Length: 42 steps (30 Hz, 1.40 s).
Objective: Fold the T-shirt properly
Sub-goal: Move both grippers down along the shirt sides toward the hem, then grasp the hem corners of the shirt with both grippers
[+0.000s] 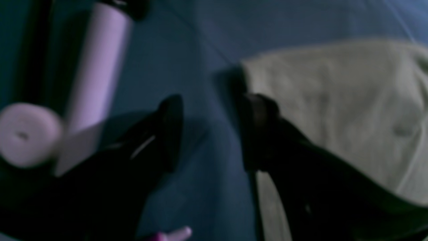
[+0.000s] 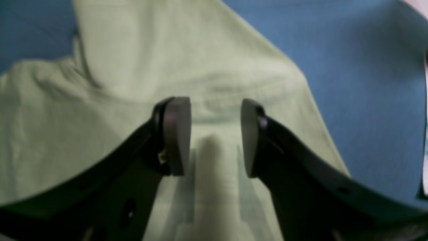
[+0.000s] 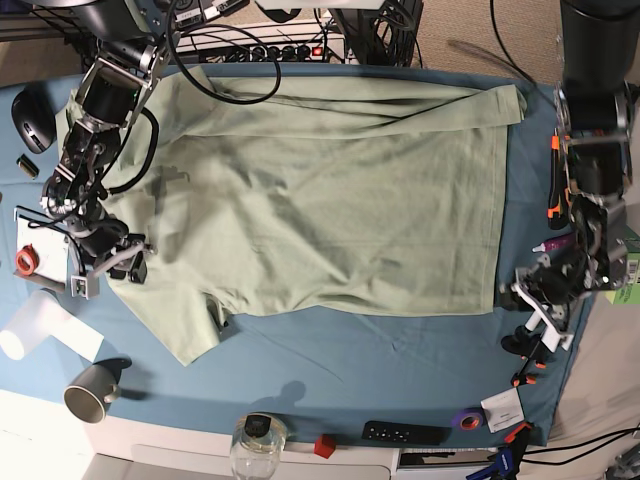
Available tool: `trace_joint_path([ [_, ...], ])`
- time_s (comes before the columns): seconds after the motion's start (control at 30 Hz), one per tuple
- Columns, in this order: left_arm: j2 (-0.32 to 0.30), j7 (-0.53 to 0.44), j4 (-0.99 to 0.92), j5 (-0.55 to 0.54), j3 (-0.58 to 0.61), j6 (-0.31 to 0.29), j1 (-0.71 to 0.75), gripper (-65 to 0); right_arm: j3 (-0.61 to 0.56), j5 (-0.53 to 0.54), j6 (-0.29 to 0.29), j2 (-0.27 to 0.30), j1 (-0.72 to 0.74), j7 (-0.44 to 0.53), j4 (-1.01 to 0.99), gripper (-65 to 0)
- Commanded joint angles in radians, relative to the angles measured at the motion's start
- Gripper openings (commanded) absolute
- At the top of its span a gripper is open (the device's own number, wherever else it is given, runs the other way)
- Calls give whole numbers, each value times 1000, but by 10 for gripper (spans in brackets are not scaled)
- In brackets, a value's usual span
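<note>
Base view has the T-shirt (image 3: 320,200) spread wide and mostly flat across the teal-blue tabletop (image 3: 400,370), with one short sleeve (image 3: 180,325) sticking out toward the near edge. The right gripper (image 3: 118,262) sits over the shirt's edge just beside that sleeve. Its wrist camera shows the fingers (image 2: 175,135) clearly apart with only pale green cloth (image 2: 200,67) between them, nothing pinched.

The left gripper (image 3: 538,300) is at the opposite end, just off the shirt's hem. Its wrist view is pretty blurry, but the fingers (image 1: 172,130) look spread, one over bare blue cloth and the other at the shirt's edge (image 1: 334,107). A metal cup (image 3: 90,390) and a glass jar (image 3: 258,445) sit along the near edge.
</note>
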Motion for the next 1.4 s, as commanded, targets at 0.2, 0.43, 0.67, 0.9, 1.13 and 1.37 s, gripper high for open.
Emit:
trace_joint_path([
  [0.2,7,-9,-164,-82,-4,-56,-66,-365,2,17,3,10,33,34,17,-401],
  [0.43,74,0,-175,-89,-4,-57,-56,-365,2,17,3,9,33,32,17,-401],
  [0.67,118,-8,-175,-89,-4,-57,-55,-431,2,17,3,10,33,32,17,-401],
  [0.9,117,-20,-174,-89,-4,-57,-55,-608,2,11,1,10,33,58,17,-401],
  [1.13,117,-18,-174,-88,-4,-57,-55,-650,2,-209,-17,35,54,176,17,-310],
  [1.37,117,-16,-174,-88,-4,-58,-47,-650,1,-210,-132,116,198,205,-144,-310],
])
